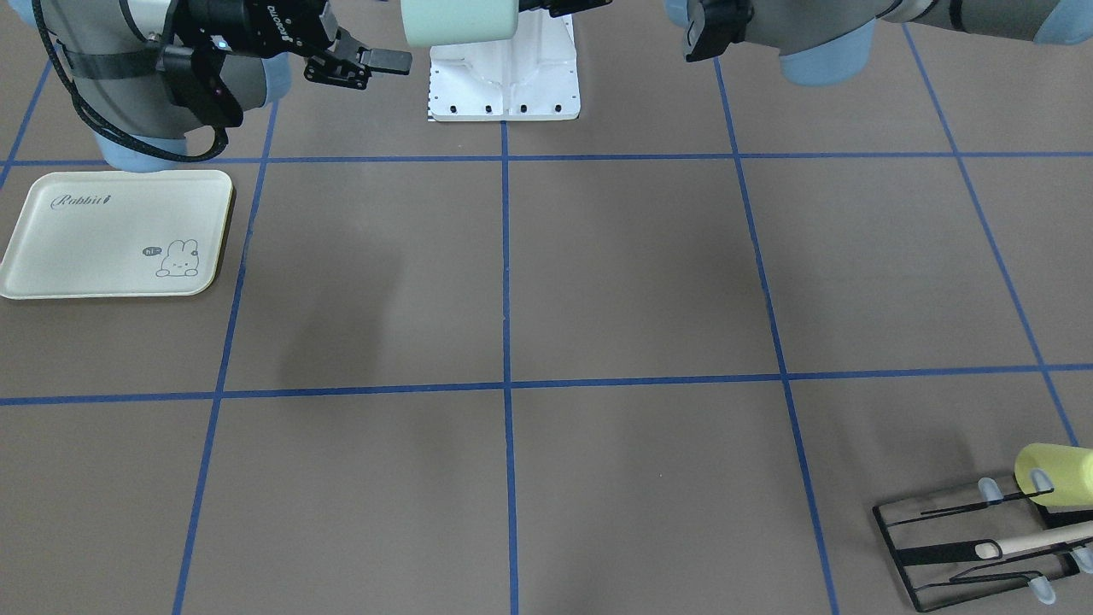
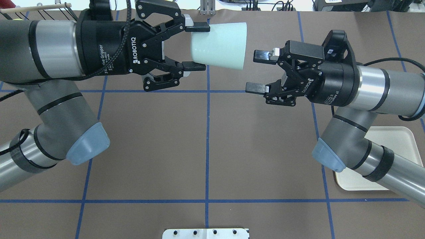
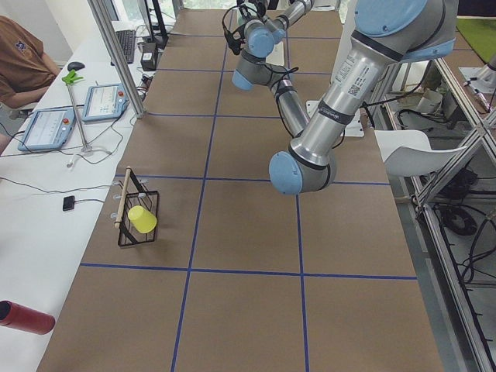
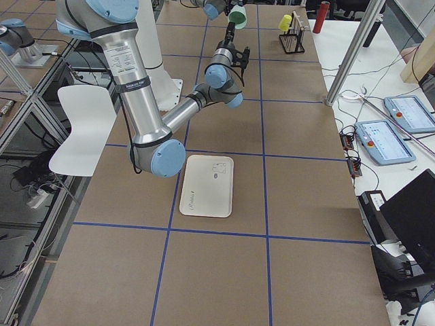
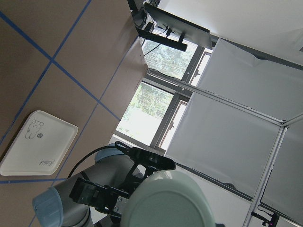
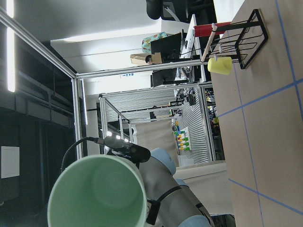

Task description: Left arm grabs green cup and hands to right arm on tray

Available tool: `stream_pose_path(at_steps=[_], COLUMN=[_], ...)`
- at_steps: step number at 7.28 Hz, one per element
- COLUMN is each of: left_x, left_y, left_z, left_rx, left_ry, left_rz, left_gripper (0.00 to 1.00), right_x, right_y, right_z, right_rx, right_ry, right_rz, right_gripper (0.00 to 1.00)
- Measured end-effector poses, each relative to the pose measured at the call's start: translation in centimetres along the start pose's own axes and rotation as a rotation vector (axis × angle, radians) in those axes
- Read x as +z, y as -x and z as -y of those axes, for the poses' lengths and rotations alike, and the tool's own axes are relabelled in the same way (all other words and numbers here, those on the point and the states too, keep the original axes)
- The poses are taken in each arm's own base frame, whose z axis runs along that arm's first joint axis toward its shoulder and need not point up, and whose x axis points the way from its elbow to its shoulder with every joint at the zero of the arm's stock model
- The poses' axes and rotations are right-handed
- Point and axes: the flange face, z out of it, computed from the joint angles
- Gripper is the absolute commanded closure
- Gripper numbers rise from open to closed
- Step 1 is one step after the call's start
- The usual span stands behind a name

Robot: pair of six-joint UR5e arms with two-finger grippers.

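My left gripper point(image 2: 196, 48) is shut on the base end of the green cup point(image 2: 220, 44) and holds it sideways high above the table, its open mouth toward the right arm. My right gripper point(image 2: 259, 71) is open and empty, a short gap from the cup's rim and slightly nearer the robot. The cup also shows at the top of the front view point(image 1: 459, 21), in the right side view point(image 4: 237, 16), base-on in the left wrist view point(image 5: 173, 198) and mouth-on in the right wrist view point(image 6: 97, 191). The cream tray point(image 1: 94, 248) lies flat and empty under the right arm point(image 2: 395, 139).
A black wire rack point(image 1: 982, 547) with a yellow cup point(image 1: 1055, 474) and a wooden rod stands at the table's far left corner from the robot. The white robot base plate point(image 1: 504, 77) sits at the robot's edge. Blue tape lines grid the brown table.
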Motion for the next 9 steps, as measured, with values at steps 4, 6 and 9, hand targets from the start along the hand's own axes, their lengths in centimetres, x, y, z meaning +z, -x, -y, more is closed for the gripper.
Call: stream_pose_path(at_steps=[4, 6, 9], left_x=[1.0, 1.3, 1.5], left_y=[0.9, 1.3, 1.4], left_z=[-0.9, -1.2, -1.1], left_rx=[-0.042, -0.06, -0.064], left_ry=[0.022, 0.028, 0.027], left_rz=[0.013, 0.02, 0.023], left_gripper=[1.0, 1.0, 1.0], right_x=[0.3, 0.3, 0.2], right_y=[0.3, 0.5, 1.0], right_z=[0.0, -0.2, -0.8], right_rx=[-0.002, -0.004, -0.007], right_ry=[-0.001, 0.004, 0.019], right_rz=[0.01, 0.015, 0.025], right_gripper=[0.21, 0.47, 0.59])
